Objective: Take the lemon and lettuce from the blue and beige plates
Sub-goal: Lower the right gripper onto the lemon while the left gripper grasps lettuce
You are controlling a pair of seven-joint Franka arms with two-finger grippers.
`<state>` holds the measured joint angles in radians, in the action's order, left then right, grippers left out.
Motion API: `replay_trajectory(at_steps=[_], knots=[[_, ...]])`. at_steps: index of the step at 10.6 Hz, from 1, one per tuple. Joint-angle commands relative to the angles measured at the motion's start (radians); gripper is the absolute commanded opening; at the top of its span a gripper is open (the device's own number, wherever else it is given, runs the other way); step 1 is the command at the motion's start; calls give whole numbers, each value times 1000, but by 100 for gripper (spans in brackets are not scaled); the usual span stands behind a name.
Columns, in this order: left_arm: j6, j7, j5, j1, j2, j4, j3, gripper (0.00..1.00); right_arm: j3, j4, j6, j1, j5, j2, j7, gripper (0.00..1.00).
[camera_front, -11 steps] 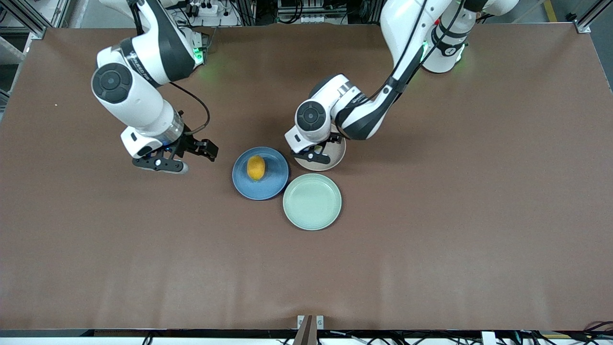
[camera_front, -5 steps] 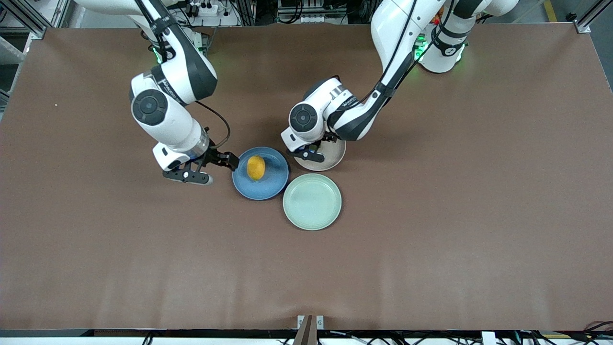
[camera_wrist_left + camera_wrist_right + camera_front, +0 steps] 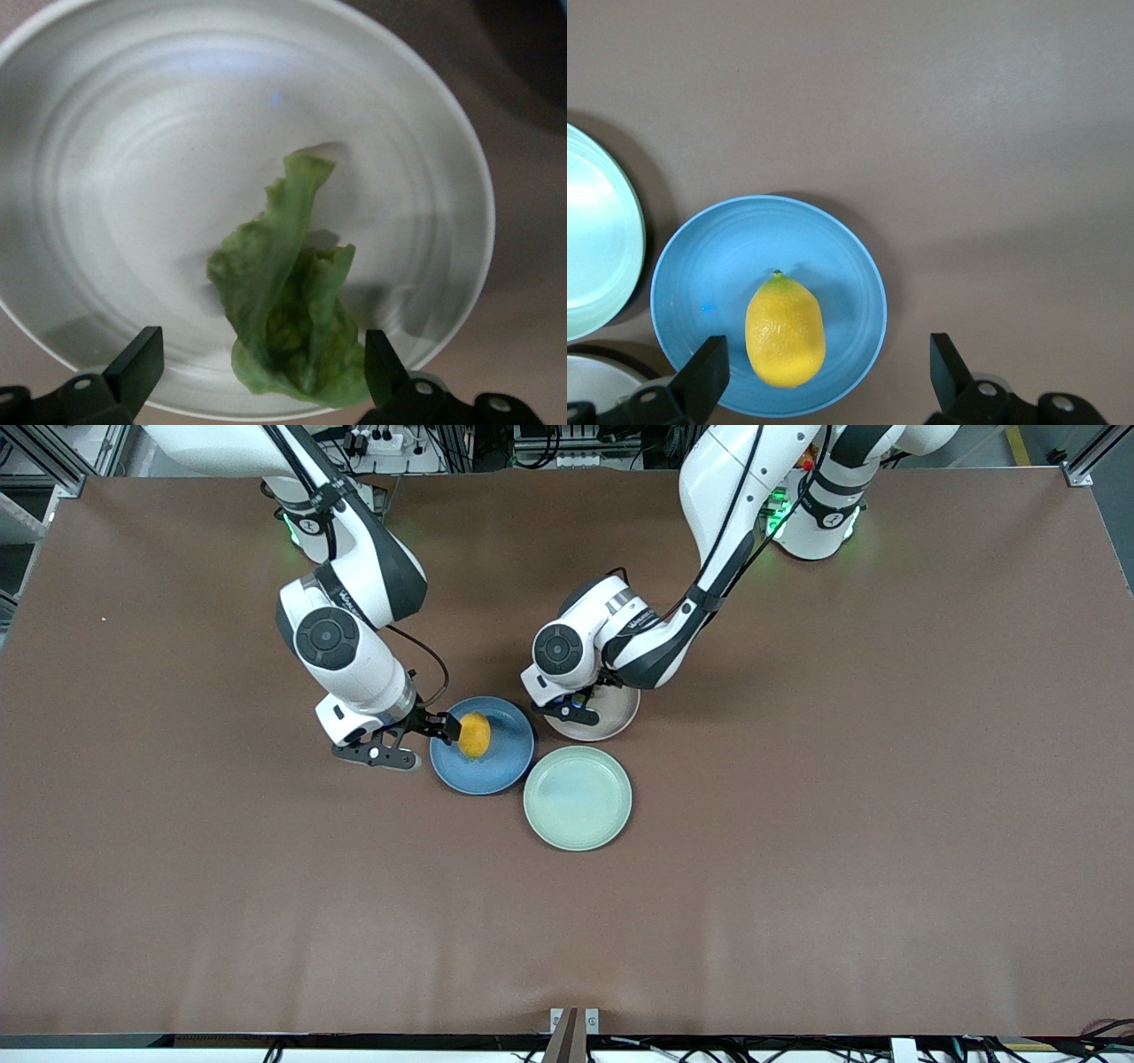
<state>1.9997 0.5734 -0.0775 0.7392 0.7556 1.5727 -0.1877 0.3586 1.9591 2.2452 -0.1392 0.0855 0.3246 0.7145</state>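
The yellow lemon lies on the blue plate. My right gripper hangs open over that plate's rim toward the right arm's end, its fingertips still well above the lemon's height. In the right wrist view the lemon sits on the blue plate, just ahead of my open right gripper and off to one side. The lettuce lies on the beige plate, and my left gripper is open with the leaf's end between its fingertips. In the front view the left hand hides the lettuce and part of the beige plate.
An empty mint-green plate touches both other plates, nearer to the front camera; its rim shows in the right wrist view. The brown table stretches wide around the three plates.
My right arm has come lower and a little closer to the blue plate, its gripper now over the plate's rim. The left hand has shifted slightly over the beige plate.
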Motion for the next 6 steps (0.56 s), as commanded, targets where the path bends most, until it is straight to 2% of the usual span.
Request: replay_trajectory(at_steps=[1, 6], knots=[[1, 25, -4, 22, 11, -17, 14, 100, 5, -5, 40, -17, 42, 39, 49, 100], [13, 26, -4, 25, 18, -17, 14, 100, 5, -2, 102, -46, 124, 108, 137, 100]])
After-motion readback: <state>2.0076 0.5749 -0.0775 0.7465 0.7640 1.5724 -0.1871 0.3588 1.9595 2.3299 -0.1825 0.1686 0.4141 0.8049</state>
